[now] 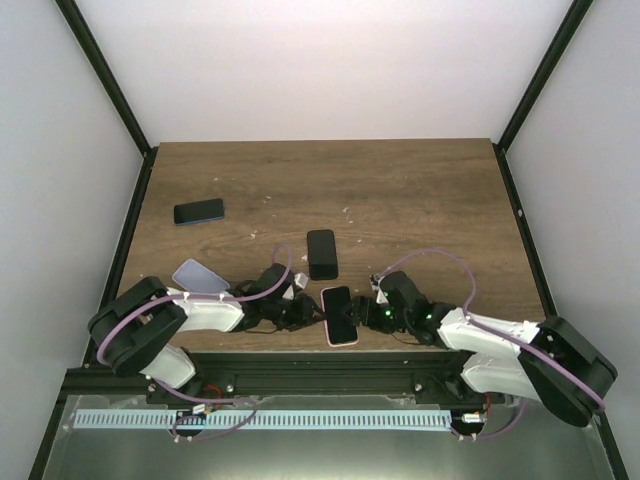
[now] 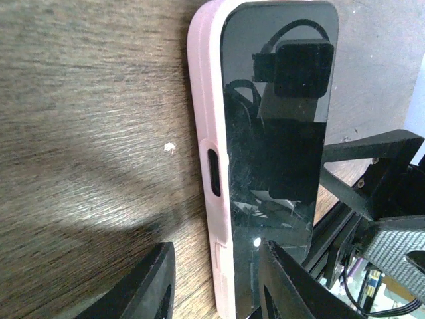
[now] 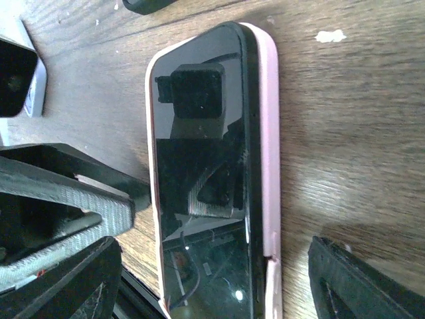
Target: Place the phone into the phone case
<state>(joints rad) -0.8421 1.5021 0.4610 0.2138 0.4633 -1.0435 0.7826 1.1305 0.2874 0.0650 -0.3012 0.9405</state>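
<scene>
The black phone, screen-up in the pink phone case, lay at the near edge of the wooden desk. The left claw and right claw flanked it, both spread, gripping nothing.

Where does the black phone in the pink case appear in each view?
Top external: the black phone in the pink case, bottom centre, at the near edge.
Left wrist: the phone, right of centre, top to bottom.
Right wrist: the phone, centre.
Shared landmark: the brown wooden table.
</scene>
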